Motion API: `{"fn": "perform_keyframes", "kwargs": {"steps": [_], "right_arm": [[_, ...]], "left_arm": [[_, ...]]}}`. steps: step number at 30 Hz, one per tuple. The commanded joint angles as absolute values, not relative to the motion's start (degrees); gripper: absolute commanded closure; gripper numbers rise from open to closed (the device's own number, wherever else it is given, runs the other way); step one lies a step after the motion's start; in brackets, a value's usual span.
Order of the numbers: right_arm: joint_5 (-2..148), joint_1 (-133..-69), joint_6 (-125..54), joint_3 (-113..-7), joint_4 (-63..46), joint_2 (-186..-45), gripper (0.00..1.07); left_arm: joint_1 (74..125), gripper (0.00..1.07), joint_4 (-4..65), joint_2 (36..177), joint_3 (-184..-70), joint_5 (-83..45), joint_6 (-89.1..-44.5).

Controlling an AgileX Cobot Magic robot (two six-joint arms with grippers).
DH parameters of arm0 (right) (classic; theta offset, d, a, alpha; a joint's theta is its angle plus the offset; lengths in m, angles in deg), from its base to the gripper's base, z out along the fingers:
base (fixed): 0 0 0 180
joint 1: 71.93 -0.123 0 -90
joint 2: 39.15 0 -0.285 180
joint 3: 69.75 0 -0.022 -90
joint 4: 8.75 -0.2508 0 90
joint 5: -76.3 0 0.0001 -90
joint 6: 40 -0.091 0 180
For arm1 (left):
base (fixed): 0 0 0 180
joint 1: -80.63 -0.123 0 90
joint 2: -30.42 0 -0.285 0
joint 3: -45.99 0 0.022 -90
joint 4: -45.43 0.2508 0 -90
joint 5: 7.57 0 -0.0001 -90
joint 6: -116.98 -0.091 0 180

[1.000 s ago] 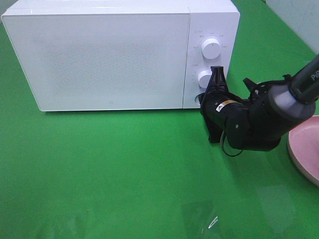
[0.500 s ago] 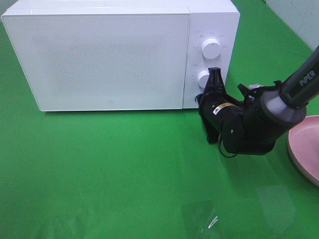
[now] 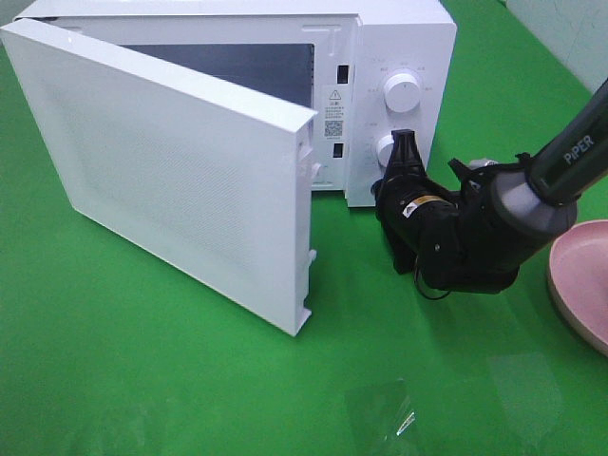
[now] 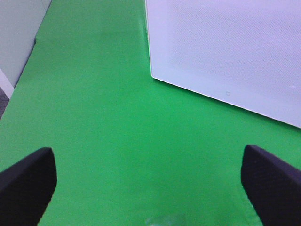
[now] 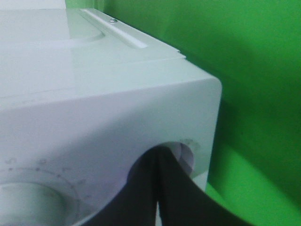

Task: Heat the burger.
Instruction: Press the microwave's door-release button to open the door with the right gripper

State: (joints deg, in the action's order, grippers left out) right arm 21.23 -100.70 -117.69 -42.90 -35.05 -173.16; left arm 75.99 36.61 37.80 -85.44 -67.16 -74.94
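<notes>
A green cloth (image 3: 142, 380) covers the whole table. On its far side stands a white microwave (image 3: 399, 38). Its door (image 3: 161, 171) stands open and swings out to the left of the high view, so the dark cavity (image 3: 237, 66) shows behind it. A label (image 3: 332, 100) sits on the frame beside the cavity.

The right arm (image 3: 484, 233) reaches in from the right and lies low in front of the control panel. The right gripper (image 3: 406, 138) points up along the panel with its two fingers pressed together and nothing between them. Its tip is just beside the lower knob (image 3: 384, 149); I cannot tell if it touches. The upper knob (image 3: 403, 92) is above it, apart from the gripper.

A pink plate (image 3: 581, 280) is at the right edge, cut by the frame. The burger shows in no view, so I cannot tell its place.

The left gripper (image 4: 149, 186) appears only in its wrist view. Its black fingers (image 4: 28, 181) are wide apart over bare cloth, holding nothing.
</notes>
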Motion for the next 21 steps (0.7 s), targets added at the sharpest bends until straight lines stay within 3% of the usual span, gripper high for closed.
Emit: {"fn": "perform_keyframes", "kwargs": {"steps": [1, 21], "right_arm": [[-2.8, -97.9, -116.0, -48.9, -34.0, -172.4, 1.07], [2.0, -98.1, -117.6, -47.2, -33.8, -171.8, 1.07]], "left_arm": [[76.0, 0.07, 36.3, 36.5, -85.3, -67.2, -74.7], [76.0, 0.07, 36.3, 36.5, -85.3, -67.2, -74.7]]}}
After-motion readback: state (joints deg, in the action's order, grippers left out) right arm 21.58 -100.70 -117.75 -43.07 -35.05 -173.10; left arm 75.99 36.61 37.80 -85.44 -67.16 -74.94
